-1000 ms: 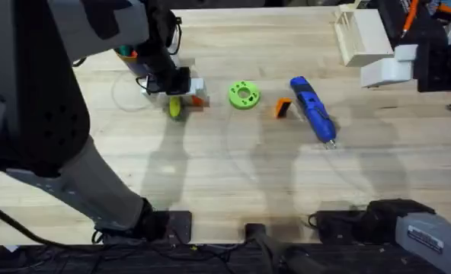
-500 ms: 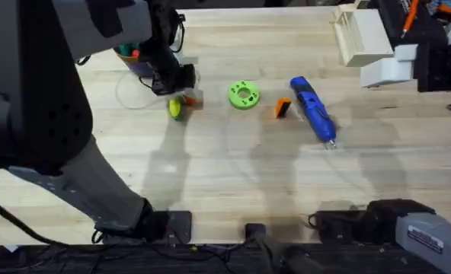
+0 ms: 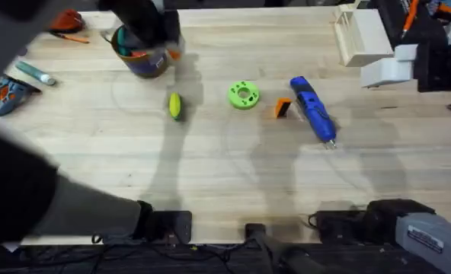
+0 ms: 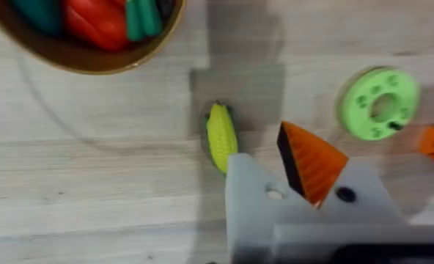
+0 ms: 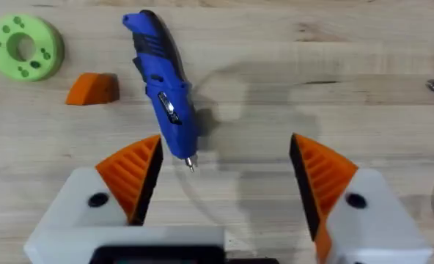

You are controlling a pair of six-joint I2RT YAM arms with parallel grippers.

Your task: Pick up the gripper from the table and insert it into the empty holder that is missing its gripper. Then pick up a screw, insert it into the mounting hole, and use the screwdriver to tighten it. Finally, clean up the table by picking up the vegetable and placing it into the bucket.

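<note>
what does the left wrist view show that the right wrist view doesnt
Left wrist alone: the vegetable lying on the wood, the bucket with toys inside, and the left gripper, one white holder bare beside its single orange pad.

Right wrist alone: the screwdriver and the right gripper, open, with both orange pads.

Both: the green disc and the loose orange gripper next to it on the table.

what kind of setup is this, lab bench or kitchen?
Likely a robotics lab bench: a plain wooden table with a blue screwdriver, a spare orange gripper and toy food in a bucket.
</note>
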